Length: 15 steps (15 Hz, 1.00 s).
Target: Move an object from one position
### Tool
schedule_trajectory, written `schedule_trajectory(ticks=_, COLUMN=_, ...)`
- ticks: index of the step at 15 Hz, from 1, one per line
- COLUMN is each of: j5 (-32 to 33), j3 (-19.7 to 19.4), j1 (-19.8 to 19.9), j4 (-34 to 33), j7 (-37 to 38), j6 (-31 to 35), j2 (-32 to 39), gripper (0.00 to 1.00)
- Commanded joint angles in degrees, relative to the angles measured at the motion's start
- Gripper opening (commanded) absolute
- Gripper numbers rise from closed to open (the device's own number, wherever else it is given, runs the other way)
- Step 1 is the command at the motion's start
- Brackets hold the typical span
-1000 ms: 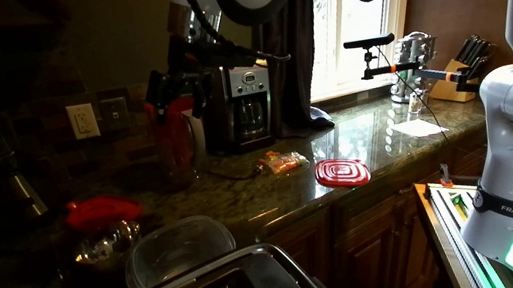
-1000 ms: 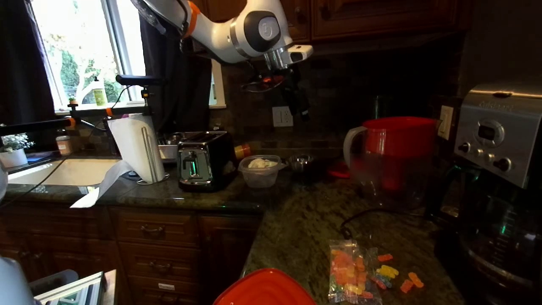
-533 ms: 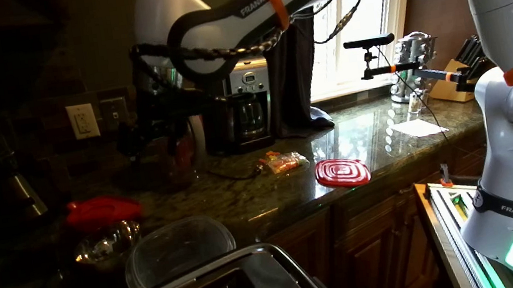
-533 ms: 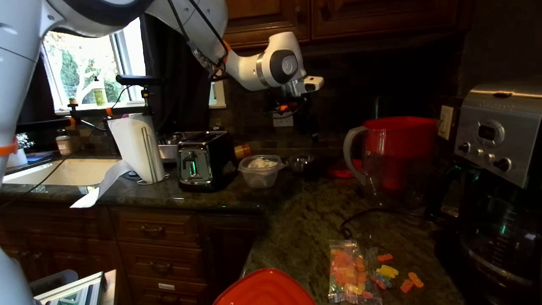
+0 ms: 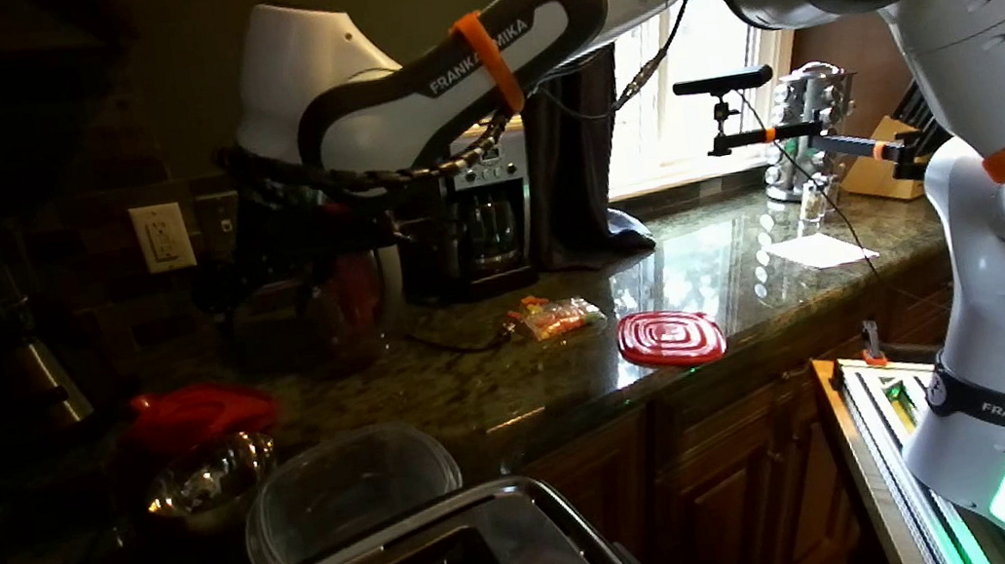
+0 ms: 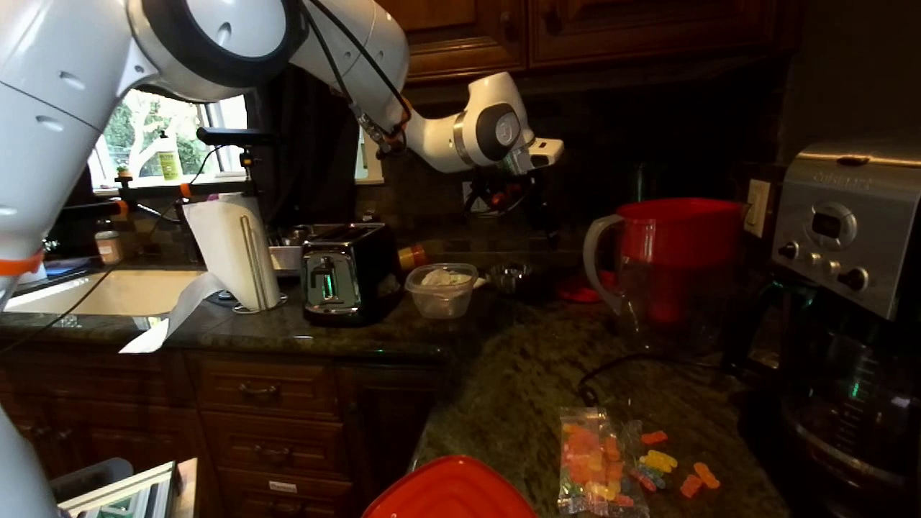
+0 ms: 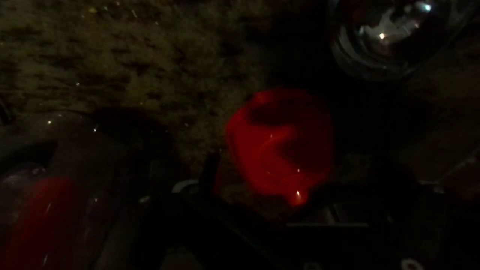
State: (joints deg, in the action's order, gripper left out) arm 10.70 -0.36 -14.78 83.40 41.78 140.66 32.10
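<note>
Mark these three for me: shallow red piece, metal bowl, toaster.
Shallow red piece [image 7: 283,146]: wrist view, middle of its visible face.
Metal bowl [image 5: 211,477]: in an exterior view, shiny inner wall.
Toaster [image 6: 345,275]: in an exterior view, chrome front.

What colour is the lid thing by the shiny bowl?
The lid thing is red, showing best, though dimly, in the wrist view.

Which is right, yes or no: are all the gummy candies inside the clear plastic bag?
No, in an exterior view several gummy candies lie loose on the countertop beside the plastic bag.
</note>
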Motion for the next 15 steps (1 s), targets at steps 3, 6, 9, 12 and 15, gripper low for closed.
schedule_trajectory(ticks=3, j5=5.9, j3=-10.0, j1=-7.8, j4=-7.9, j7=19.1, j6=3.8, j2=8.4, gripper=1.0)
schedule_trajectory(ticks=6, j5=5.4, j3=-10.6, j1=-8.3, j4=-13.1, j7=22.3, j6=-7.9, j2=12.5, gripper=1.0)
schedule_trajectory(ticks=9, j5=1.8, j3=-6.3, j1=-5.4, j4=-18.8, j7=19.3, j6=-13.6, j2=16.2, gripper=1.0)
schedule_trajectory(ticks=12, j5=-3.2, j3=-2.2, j1=-2.3, j4=-24.4, j7=15.7, j6=-13.9, j2=19.7, gripper=1.0)
schedule_trajectory(ticks=15, j5=-5.6, j3=-2.4, j1=-1.2, j4=-29.3, j7=15.4, j6=-15.9, j2=23.3, gripper=1.0)
